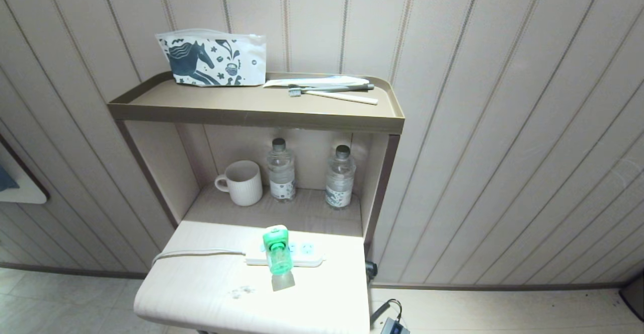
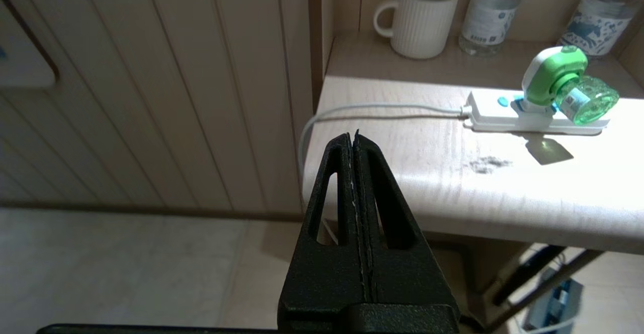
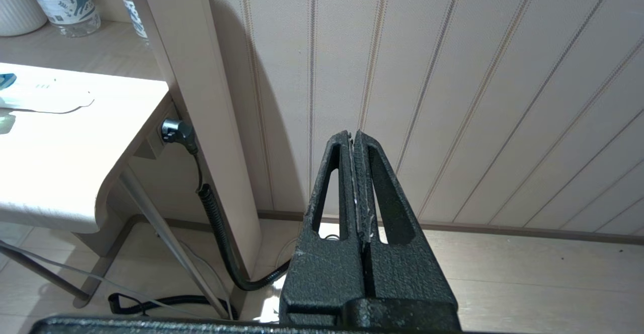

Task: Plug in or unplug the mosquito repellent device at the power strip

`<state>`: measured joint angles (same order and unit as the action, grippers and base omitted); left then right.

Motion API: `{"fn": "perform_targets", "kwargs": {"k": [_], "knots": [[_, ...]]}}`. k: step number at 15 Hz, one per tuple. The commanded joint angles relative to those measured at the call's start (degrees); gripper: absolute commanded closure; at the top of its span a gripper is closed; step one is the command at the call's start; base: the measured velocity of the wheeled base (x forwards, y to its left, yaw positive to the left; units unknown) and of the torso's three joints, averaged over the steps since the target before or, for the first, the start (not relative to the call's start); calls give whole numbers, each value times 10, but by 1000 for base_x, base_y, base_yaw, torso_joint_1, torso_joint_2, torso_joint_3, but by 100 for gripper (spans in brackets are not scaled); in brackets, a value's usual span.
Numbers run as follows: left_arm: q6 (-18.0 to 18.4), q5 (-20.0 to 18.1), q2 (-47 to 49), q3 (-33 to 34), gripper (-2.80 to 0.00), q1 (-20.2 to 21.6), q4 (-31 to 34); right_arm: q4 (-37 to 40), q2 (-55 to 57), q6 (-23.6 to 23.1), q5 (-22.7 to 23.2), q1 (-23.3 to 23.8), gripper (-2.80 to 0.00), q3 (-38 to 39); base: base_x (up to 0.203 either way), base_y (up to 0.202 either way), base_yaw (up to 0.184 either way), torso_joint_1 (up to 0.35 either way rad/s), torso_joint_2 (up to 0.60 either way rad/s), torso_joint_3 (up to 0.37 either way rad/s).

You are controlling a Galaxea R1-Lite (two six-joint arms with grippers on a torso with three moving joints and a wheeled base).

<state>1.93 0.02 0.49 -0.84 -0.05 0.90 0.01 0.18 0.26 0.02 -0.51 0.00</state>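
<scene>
Grippers first. Left gripper: black fingers pressed flat together, nothing between them, touching nothing; it hangs off the table's near left corner, well apart from the power strip. Right gripper: fingers also pressed together, empty, facing the panelled wall to the right of the table. Neither arm shows in the head view.

Mosquito repellent device: seated in a socket of the power strip, bottle end tilted toward the table's front edge. Strip lies flat on the pale table, its white cord running off to the left.

Labels: 2 water bottles on the shelf behind carry printed labels, text too small to read. White ribbed mug stands beside them. Pouch on the top shelf bears a dark horse print.
</scene>
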Motion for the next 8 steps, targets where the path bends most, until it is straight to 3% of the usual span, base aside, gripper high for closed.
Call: {"fn": "perform_targets", "kwargs": {"k": [1,4,8], "knots": [[23,-2,-4,8,0,0,-8,0,0,0,0,0,0,0,0,0,0,0,0,0],[34,-7,-4,8,0,0,-7,0,0,0,1,0,0,0,0,0,0,0,0,0],[7,-3,-4,8,0,0,-10,0,0,0,0,0,0,0,0,0,0,0,0,0]]}}
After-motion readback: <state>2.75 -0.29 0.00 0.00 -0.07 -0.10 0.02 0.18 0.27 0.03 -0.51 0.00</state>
